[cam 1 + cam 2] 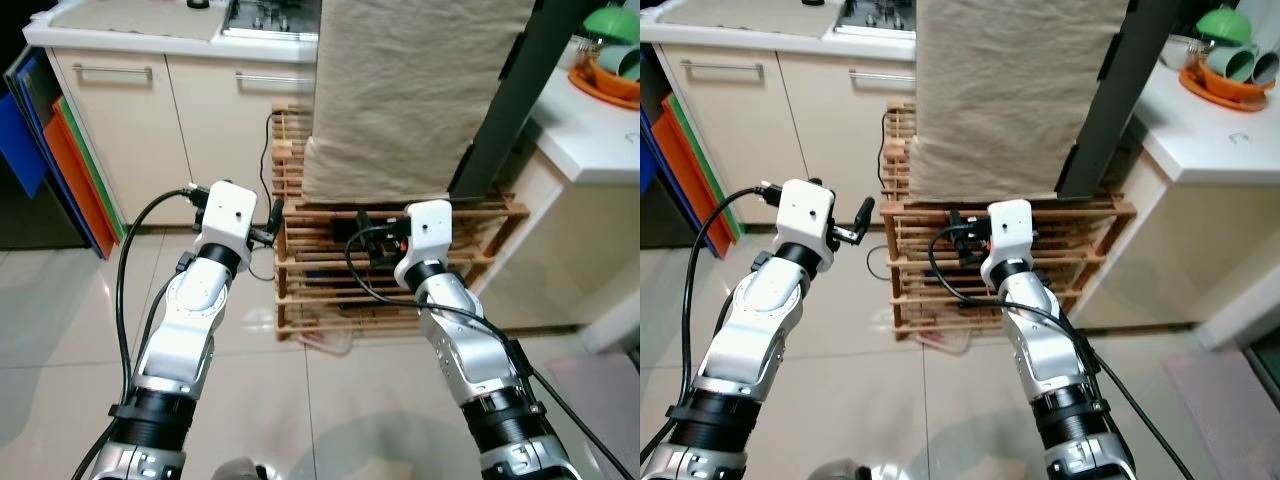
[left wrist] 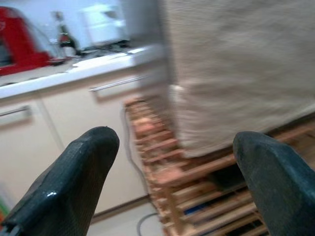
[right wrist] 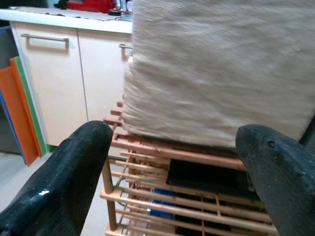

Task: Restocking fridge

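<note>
Approaching: left hand (image 2: 172,172) and right hand (image 3: 172,172), both spread open and empty, aimed at cloth-draped wooden rack (image 1: 400,270) at 12 o'clock, ready for stock.

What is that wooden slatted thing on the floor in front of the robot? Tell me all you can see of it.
The wooden rack is a low shelf unit of thin, light-brown slats in several tiers, standing upright on the tiled floor beside the cream cabinets. A beige cloth covers something standing on top. Dark items sit inside, too unclear to name.
</note>
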You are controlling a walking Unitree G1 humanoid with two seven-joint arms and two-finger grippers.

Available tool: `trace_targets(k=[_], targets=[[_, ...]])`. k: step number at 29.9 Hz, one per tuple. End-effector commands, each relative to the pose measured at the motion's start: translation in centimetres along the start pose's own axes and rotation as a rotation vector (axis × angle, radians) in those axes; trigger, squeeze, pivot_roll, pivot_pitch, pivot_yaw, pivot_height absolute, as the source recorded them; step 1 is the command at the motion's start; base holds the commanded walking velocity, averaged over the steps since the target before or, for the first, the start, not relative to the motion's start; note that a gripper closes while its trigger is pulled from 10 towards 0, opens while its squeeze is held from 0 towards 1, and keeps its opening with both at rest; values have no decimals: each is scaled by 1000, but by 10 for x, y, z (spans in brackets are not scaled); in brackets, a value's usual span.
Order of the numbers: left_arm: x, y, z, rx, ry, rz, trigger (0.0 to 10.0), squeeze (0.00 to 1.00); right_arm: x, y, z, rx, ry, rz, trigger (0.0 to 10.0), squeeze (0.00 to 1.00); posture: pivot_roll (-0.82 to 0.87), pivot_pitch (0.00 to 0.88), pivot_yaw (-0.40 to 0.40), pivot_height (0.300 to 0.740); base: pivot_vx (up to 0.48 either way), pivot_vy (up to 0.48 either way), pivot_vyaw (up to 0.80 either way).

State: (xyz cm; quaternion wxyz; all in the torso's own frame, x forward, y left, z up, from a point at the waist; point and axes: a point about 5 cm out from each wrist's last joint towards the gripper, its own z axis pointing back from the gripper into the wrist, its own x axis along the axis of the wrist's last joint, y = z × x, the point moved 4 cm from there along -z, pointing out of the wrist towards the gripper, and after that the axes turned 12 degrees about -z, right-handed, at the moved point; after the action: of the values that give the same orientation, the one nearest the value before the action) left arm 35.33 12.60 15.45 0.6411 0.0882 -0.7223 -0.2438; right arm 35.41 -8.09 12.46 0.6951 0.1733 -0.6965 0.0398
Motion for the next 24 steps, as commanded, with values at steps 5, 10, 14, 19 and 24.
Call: trace_targets(k=[5, 10, 14, 19, 24], targets=[[10, -18, -1, -107, -44, 18, 10000, 0, 6, 13, -1, 36, -32, -18, 10000, 102, 172, 29, -35, 740, 0, -458, -700], [12, -24, 0, -143, -69, 20, 10000, 0, 5, 14, -4, 32, -25, -37, 10000, 98, 177, 28, -38, 740, 0, -455, -701], [13, -27, 0, -148, -77, 16, 10000, 0, 5, 10, -5, 25, -23, -40, 10000, 98, 184, 31, -47, 740, 0, -458, -702], [13, -25, 0, -129, -77, 6, 10000, 0, 7, 11, -7, 25, -30, -35, 10000, 98, 185, 31, -54, 740, 52, -429, -701], [11, -24, -1, -124, -68, 0, 10000, 0, 8, 10, -8, 20, -35, -30, 10000, 98, 186, 33, -55, 740, 390, -233, -707]])
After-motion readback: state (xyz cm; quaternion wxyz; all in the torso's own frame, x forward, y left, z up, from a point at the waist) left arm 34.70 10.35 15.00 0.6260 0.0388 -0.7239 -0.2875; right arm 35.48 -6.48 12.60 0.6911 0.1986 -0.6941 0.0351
